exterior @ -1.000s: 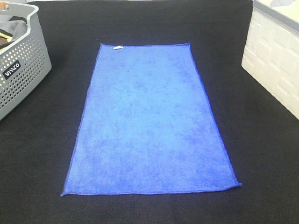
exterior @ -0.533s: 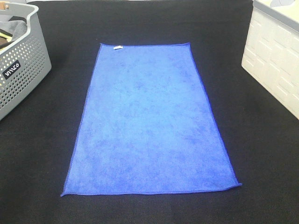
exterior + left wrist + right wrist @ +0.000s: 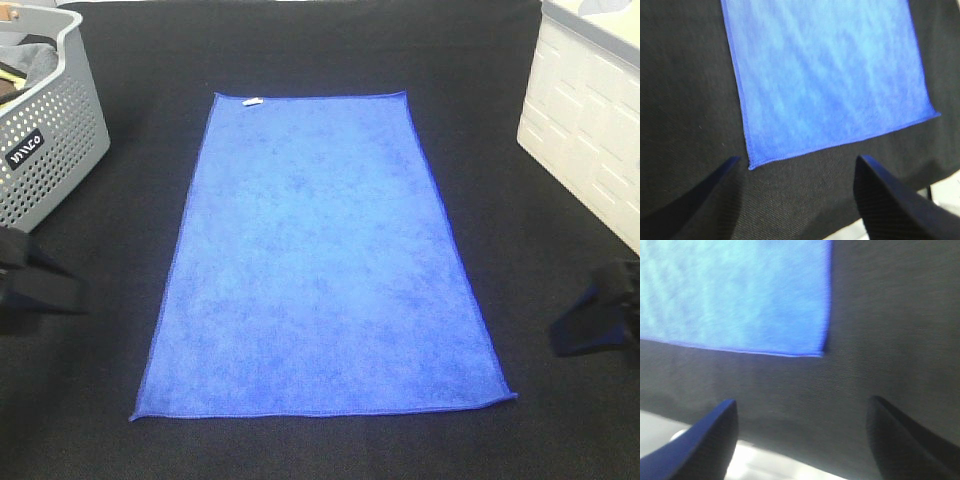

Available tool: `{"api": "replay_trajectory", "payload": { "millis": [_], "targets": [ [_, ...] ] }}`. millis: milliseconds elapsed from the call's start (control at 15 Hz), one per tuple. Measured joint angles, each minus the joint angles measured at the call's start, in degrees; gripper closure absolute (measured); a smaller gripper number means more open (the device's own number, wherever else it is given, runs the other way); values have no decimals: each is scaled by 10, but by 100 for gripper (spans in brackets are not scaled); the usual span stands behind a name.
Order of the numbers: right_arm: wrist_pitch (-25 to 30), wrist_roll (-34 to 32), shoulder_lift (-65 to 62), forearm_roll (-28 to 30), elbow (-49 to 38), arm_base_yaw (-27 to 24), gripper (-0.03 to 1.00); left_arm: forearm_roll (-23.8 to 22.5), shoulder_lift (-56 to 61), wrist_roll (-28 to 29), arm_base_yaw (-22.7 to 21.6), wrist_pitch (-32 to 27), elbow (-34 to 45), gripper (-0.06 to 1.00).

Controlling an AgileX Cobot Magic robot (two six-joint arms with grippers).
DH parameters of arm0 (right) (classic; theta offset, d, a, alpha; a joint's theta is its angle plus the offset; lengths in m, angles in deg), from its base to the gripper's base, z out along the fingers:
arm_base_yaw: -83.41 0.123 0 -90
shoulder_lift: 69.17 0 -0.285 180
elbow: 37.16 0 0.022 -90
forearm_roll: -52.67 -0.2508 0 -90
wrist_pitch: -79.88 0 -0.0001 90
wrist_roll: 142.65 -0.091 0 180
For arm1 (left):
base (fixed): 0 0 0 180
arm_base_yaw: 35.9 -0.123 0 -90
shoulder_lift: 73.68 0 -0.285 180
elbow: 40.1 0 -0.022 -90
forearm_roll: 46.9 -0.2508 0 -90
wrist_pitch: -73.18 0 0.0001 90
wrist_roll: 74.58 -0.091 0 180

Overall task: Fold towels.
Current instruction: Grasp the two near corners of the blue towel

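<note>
Fold not yet begun: the blue towel (image 3: pixel 325 260) lies fully spread and single-layered in the middle of the black tabletop (image 3: pixel 90 400), its long sides running away from the high camera. I see no crease or doubled edge anywhere on it, so I judge every fold of the task remains to be made.

My left arm (image 3: pixel 38 285) hangs low at the towel's near left side and my right arm (image 3: pixel 598 322) at its near right, both well apart from the cloth. Both pairs of jaws are spread wide and grasp nothing. The left wrist view shows dark tapered fingers (image 3: pixel 890 200) flanking bare tabletop just short of one near corner. The right wrist view shows its fingers (image 3: pixel 705 440) likewise short of the other.

The towel looks like soft, short-pile microfibre, faintly mottled, with a darker stitched hem all round. Its near corners flick slightly outward, and a small white tag (image 3: pixel 253 101) sits on the far edge by the left corner. The tabletop covering reads as a matte woven fabric with a fine diagonal rib. A grey perforated plastic basket (image 3: pixel 50 170) stands at the far left with dark cloth inside. A white panelled box (image 3: pixel 590 130) stands at the far right.
</note>
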Motion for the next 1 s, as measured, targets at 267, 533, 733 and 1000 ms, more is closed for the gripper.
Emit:
{"api": "replay_trajectory", "payload": {
  "millis": [267,533,733,1000],
  "targets": [
    [-22,104,115,-118,0,0,28,77,-124,-86,0,17,0,30],
    [-67,198,214,-207,1,0,28,112,-197,-120,0,49,-1,30],
    [-80,268,273,-269,1,7,28,175,-242,-187,19,64,-1,30],
    [-151,297,332,-314,2,79,28,231,-288,-220,71,105,-3,30]
  ]
}}
